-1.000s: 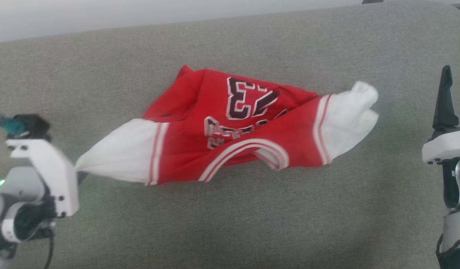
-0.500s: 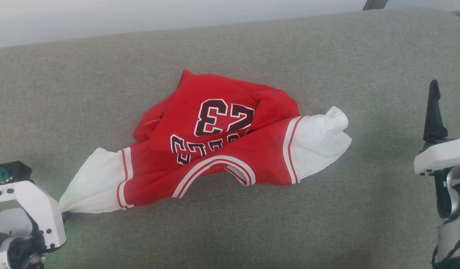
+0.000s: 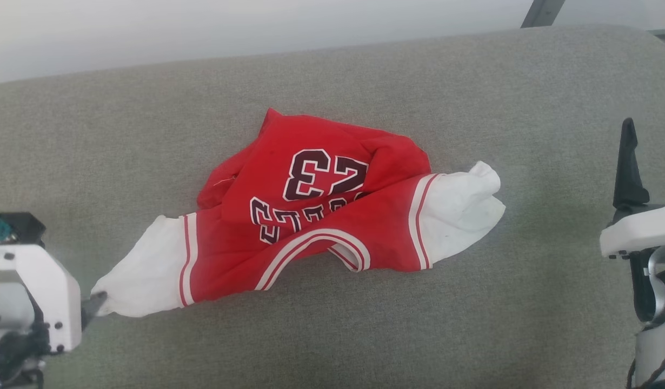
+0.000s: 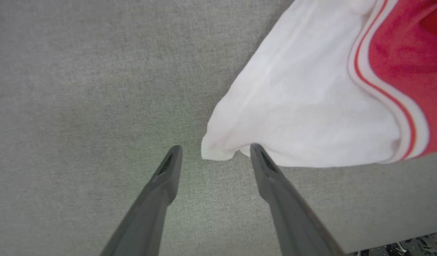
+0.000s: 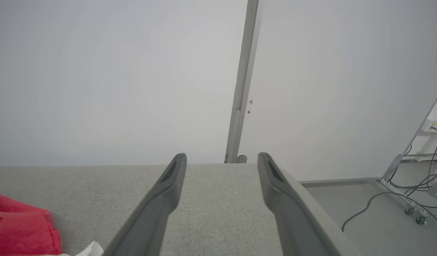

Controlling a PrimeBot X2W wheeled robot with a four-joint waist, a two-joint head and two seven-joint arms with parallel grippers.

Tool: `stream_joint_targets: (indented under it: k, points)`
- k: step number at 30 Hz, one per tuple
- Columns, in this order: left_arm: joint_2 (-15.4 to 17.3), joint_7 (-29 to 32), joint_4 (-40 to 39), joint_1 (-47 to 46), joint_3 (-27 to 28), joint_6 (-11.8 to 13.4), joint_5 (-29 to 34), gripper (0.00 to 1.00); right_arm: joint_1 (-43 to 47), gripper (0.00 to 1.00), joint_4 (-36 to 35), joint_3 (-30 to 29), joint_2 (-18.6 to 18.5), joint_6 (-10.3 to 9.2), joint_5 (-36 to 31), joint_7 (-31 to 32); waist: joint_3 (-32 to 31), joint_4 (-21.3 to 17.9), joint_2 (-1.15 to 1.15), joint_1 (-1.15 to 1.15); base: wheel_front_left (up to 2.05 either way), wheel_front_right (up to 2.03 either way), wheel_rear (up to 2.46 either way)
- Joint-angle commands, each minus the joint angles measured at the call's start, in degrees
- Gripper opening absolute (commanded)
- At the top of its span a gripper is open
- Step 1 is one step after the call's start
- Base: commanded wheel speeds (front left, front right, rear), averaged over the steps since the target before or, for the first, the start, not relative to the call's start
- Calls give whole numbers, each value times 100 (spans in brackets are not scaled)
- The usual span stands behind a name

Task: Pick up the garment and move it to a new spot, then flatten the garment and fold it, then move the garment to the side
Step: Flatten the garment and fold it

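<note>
The garment [image 3: 321,216], a red shirt with white sleeves, striped trim and a black "23", lies crumpled on the grey fabric surface [image 3: 365,335]. Its neckline faces me and the number reads upside down. My left gripper [image 3: 94,305] is open at the lower left, at the tip of the left white sleeve [image 3: 143,275]. In the left wrist view the gripper [image 4: 215,149] has its fingers spread, and the sleeve [image 4: 303,106] has a corner lying loose between the tips. My right gripper [image 3: 652,162] stands open at the far right, well clear of the right sleeve [image 3: 462,210]. The right wrist view also shows the gripper [image 5: 222,160] open, with a bit of the garment [image 5: 19,227] at the lower left.
The grey surface ends at a pale wall behind and rounds off at the far right corner [image 3: 651,48]. Beyond its right edge are a bare floor with cables [image 5: 382,202] and a metal post [image 5: 241,81]. Bare fabric lies in front of the shirt.
The left gripper dragged the sleeve and shirt toward the lower left, then opened and let the sleeve go. The head view shifted slightly. The right gripper stayed open.
</note>
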Motion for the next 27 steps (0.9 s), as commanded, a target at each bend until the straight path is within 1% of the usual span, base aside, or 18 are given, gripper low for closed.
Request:
stream_joint_targets:
  k: [1,5,13,16,17,18,19,20,21,22,23,24,25,27]
  points:
    - [55,105,-71,-155,-18,70,86,100,33,100,-126,37,4,-10,45,-7,31,-21,0,0,0,0,0]
    - [53,240,31,-330,-124,93,188,100,0,100,-247,62,32,-10,80,-49,98,-65,0,0,0,0,0]
    - [-208,495,767,-715,-368,51,249,100,-14,100,-459,166,69,-10,187,-95,279,-235,0,0,0,0,0]
    - [-374,549,1078,-745,-408,16,104,100,52,100,-486,184,55,-10,221,-36,328,-268,0,0,0,0,0]
    - [-450,548,1163,-742,-406,-2,53,93,77,100,-494,193,45,-10,249,-11,342,-274,0,0,0,0,0]
    - [-514,553,1232,-719,-419,-16,13,73,103,100,-505,219,27,-10,259,25,357,-276,0,0,0,0,0]
    - [-554,557,1284,-703,-443,-37,-17,64,129,100,-521,230,4,-10,275,51,369,-276,0,0,0,0,0]
    - [-612,569,1334,-694,-440,-42,-86,58,154,100,-537,241,-17,-10,306,98,379,-270,0,0,0,0,0]
    - [-680,584,1373,-678,-426,-39,-155,48,175,100,-551,247,-34,-10,322,122,391,-265,0,0,0,0,0]
    - [-745,616,1413,-660,-422,-19,-218,42,184,100,-574,253,-50,-10,352,150,403,-256,0,0,0,0,0]
    - [-768,666,1438,-633,-461,-25,-237,30,197,100,-594,265,-74,-10,363,179,414,-244,0,0,0,0,0]
    - [-782,697,1451,-608,-499,-46,-243,11,214,100,-614,266,-98,-10,388,196,427,-230,0,0,0,0,0]
    - [-837,704,1478,-595,-476,-23,-309,0,230,100,-614,280,-108,-10,419,224,436,-216,0,0,0,0,0]
    - [-865,718,1468,-579,-512,-71,-295,0,277,100,-601,378,-135,-9,492,365,458,-184,0,0,0,0,0]
